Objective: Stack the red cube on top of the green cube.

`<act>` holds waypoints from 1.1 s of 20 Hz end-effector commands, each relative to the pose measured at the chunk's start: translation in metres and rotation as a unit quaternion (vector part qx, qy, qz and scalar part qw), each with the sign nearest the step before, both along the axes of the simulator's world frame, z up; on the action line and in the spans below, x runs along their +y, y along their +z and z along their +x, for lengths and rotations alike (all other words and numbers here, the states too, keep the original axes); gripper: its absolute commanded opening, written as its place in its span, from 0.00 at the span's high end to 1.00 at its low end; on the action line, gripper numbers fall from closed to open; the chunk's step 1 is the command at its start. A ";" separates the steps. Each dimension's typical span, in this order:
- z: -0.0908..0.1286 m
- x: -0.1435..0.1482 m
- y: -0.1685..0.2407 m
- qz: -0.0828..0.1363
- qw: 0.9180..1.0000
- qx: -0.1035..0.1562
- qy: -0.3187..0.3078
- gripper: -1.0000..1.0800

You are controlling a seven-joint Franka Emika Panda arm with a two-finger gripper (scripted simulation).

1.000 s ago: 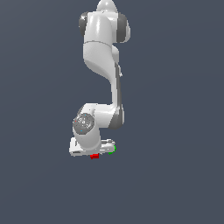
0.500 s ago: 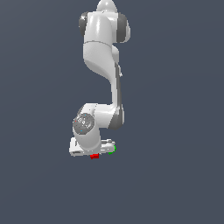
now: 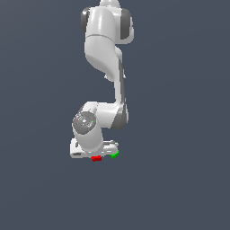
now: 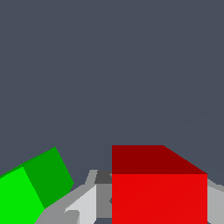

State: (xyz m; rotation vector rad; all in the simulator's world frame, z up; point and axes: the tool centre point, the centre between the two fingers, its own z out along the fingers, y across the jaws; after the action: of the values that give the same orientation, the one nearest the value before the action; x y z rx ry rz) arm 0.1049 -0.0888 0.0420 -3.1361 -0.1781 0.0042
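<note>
White claw [image 3: 95, 152] low over small bright red cube [image 4: 159, 192], fingers flanking its 2 side faces; closure on it: cannot tell. Rigid, light, smooth-sided, likely slippery. Small bright green cube [image 4: 30, 188] just beside, on exterior view's right.

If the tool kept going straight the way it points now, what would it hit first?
Probably the red cube: in the wrist view it sits right between the fingers, with the green cube off to one side. Depth is unclear, and the tool may already touch it.

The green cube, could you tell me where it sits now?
In the exterior view the green cube sits low under the arm, just to the exterior view's right of the red cube.
</note>
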 end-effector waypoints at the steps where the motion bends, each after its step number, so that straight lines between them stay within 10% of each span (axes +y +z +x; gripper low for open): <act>1: 0.001 0.000 0.017 0.000 1.000 -0.001 0.000 1.00; 22: -0.001 0.006 0.073 0.000 1.000 -0.002 0.000 1.00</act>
State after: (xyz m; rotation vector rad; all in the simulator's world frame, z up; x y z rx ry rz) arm 0.1051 -0.0858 0.1168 -3.1369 -0.1774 -0.0007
